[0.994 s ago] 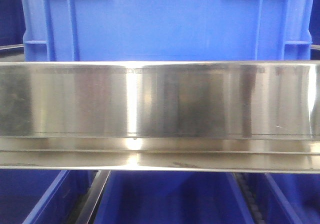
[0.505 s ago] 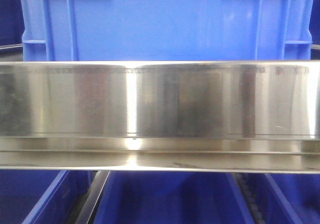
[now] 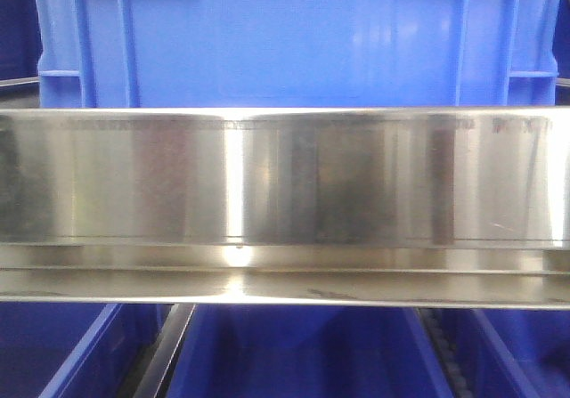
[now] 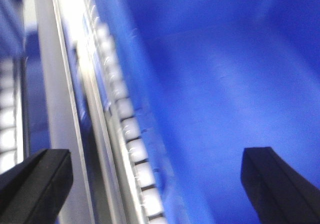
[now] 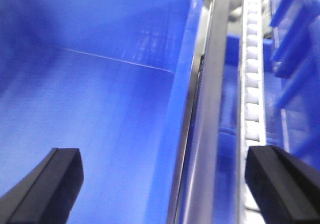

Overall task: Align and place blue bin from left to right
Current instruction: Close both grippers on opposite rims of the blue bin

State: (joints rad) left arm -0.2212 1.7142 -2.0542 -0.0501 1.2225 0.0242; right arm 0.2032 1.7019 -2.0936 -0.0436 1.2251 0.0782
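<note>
One blue bin [image 3: 294, 42] shows in front cam only: up top, behind the steel rail [image 3: 285, 175], nearly full width. I count 3 darker bins [image 3: 294, 353] below the rail. Grippers show only in wrist cams. L wrist: left gripper [image 4: 157, 156], fingers spread wide, holding nothing, over 1 roller track [image 4: 132, 129], w/ blue tub interior [image 4: 240, 83] on its right. R wrist: right gripper [image 5: 165, 156], also spread and holding nothing; tub left, rollers right. I can't tell if tub = task bin.

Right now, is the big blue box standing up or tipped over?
Upright. The blue bin shows vertical corner ribs and a level rim above the steel rail.
</note>
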